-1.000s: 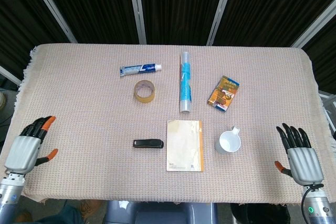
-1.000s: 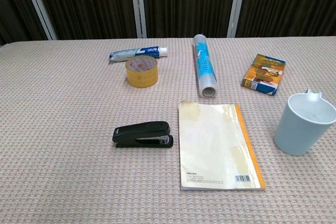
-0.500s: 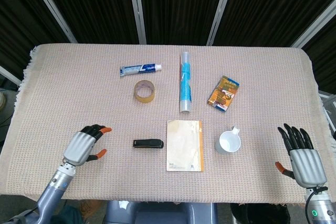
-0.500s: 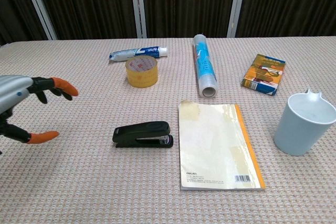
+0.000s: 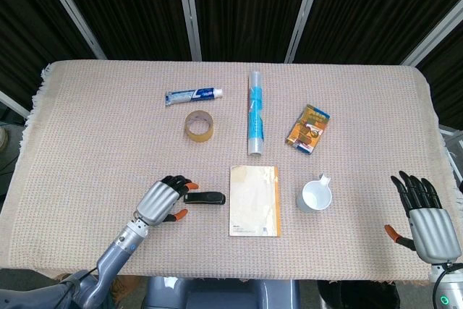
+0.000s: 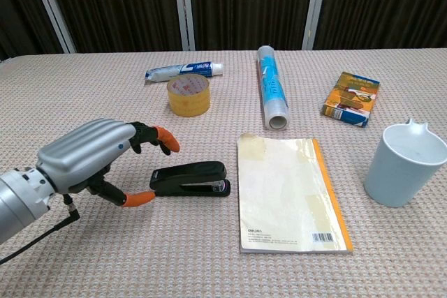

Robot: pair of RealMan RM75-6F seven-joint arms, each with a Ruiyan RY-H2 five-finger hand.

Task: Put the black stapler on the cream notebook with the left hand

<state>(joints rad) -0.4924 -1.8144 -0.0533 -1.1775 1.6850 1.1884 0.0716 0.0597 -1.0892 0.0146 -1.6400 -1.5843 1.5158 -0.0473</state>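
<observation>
Your left hand [image 6: 94,156] sits over the desk [image 5: 94,128] near its front edge, left of centre, fingers spread and holding nothing; its orange-tipped fingers [image 6: 166,140] and thumb reach toward the left end of the black stapler [image 6: 190,179] without visibly touching it. The stapler lies flat, lengthwise along the front edge, just beside the left edge of the cream notebook [image 6: 288,192] and apart from it. Toward the back edge you have a toothpaste tube [image 5: 192,95], with a tape roll [image 5: 199,124] just in front of it. A plastic-wrap roll [image 5: 255,112] runs front to back just behind the notebook. Right of that lie a small orange box [image 5: 307,128] and, nearer the front, a white cup [image 5: 315,195]. Your right hand [image 5: 425,211] is at the front right corner, fingers apart, empty.
</observation>
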